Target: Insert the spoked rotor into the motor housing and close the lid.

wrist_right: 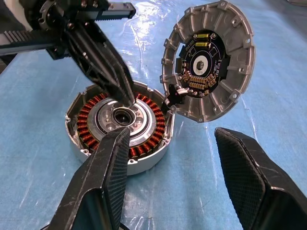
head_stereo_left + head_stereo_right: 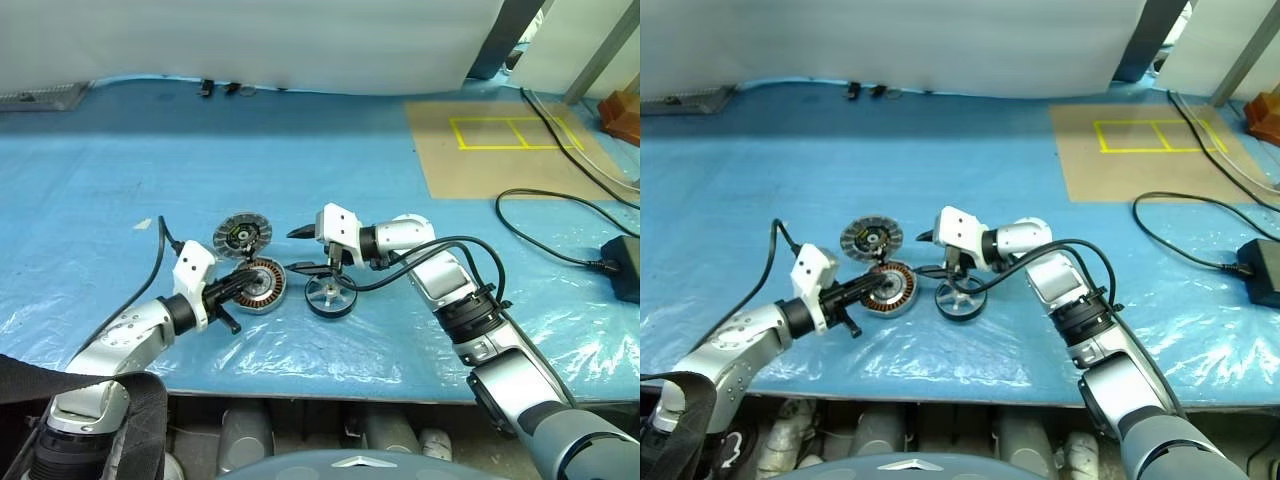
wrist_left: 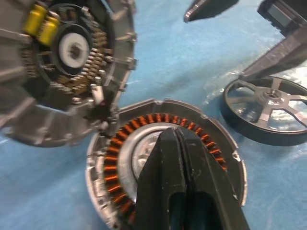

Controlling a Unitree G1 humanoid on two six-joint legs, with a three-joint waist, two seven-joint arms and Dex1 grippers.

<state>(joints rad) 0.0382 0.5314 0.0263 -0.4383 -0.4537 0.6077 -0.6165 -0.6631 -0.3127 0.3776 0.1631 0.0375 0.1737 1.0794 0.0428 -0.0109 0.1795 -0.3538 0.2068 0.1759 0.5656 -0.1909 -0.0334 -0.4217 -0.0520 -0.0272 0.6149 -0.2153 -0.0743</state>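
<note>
The motor housing [image 2: 264, 287], a silver disc with copper windings, lies on the blue sheet. My left gripper [image 2: 260, 279] is shut, and its tips rest at the housing's pale centre [image 1: 122, 115]. The ribbed lid [image 2: 242, 235] stands tilted open at the housing's far rim and touches it, with its circuit side [image 1: 207, 61] facing my right gripper. The spoked rotor [image 2: 330, 296] lies flat just right of the housing. My right gripper [image 2: 293, 250] hangs open above the gap between rotor and housing, pointing left. It holds nothing, and its lower finger [image 3: 280, 55] hangs just over the rotor's rim.
A black cable [image 2: 545, 215] loops to a black adapter [image 2: 625, 268] at the right. A brown board with yellow tape [image 2: 510, 140] lies at the back right. Small dark parts [image 2: 225, 88] sit at the far edge. The table's front edge [image 2: 330, 385] runs close below the arms.
</note>
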